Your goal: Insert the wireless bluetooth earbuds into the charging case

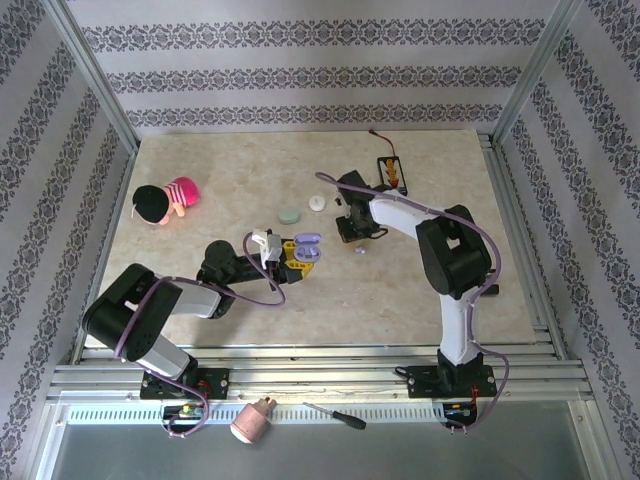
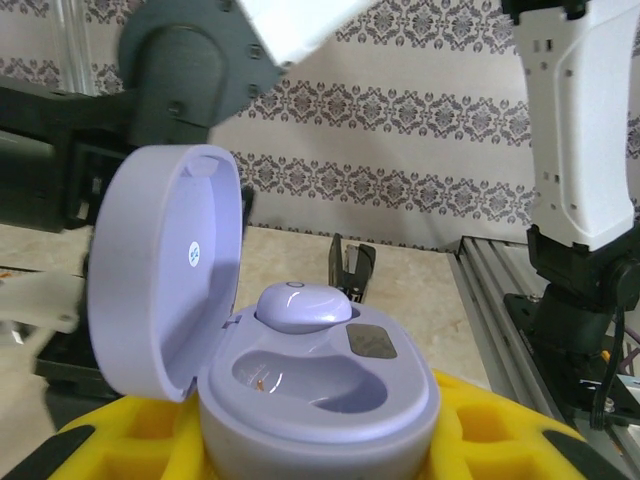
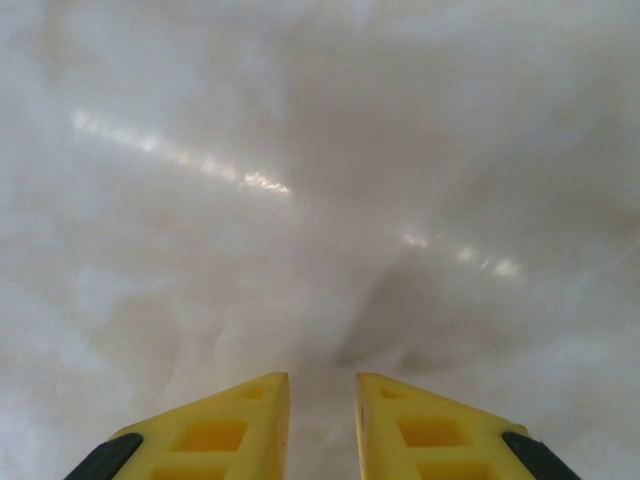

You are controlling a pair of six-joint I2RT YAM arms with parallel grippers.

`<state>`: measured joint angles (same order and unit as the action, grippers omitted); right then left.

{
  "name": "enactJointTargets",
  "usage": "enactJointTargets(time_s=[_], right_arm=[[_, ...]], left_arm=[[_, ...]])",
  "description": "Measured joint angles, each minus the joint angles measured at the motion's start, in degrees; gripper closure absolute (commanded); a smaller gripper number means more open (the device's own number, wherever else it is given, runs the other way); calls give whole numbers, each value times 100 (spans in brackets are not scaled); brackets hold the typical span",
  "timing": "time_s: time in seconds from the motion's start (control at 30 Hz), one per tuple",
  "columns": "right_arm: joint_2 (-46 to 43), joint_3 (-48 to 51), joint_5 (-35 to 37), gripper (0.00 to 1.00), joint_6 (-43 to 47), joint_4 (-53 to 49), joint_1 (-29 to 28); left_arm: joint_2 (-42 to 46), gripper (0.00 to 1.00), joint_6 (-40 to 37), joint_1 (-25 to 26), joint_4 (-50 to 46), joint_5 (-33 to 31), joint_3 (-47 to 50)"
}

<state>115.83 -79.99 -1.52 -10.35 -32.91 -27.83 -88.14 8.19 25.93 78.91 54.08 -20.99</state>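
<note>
The lavender charging case stands open with its lid tipped up to the left. My left gripper is shut on its base, yellow fingers on either side. One lavender earbud sits in the far socket, and the near socket is hollow. From above, the case is at the table's middle with the left gripper. A second tiny lavender earbud lies on the table just right of it. My right gripper hovers low beside that earbud. Its fingers stand slightly apart with nothing between them.
A pale green disc and a white disc lie behind the case. A pink and black toy sits far left, and a black and orange holder sits at the back. A screwdriver lies below the table's front rail.
</note>
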Motion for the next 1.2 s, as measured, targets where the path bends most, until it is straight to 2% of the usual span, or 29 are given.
enactJointTargets(time_s=[0.23,0.53,0.7,0.97,1.2], right_arm=[[-595,841,-116,69,90,50,-216],[-1095,1038,-116,51,22,188,-190],[-1228,1285,-52,54,197,181,-227],[-1311,1377,986,59,693,-232,-741],[-1106,1167,1687,64,774,-566,-994]], left_arm=[[98,67,66,-55,0,-33,63],[98,67,131,-57,0,-35,63],[109,67,131,-57,0,-35,63],[256,67,131,-57,0,-37,125],[850,67,142,-168,-28,-63,501]])
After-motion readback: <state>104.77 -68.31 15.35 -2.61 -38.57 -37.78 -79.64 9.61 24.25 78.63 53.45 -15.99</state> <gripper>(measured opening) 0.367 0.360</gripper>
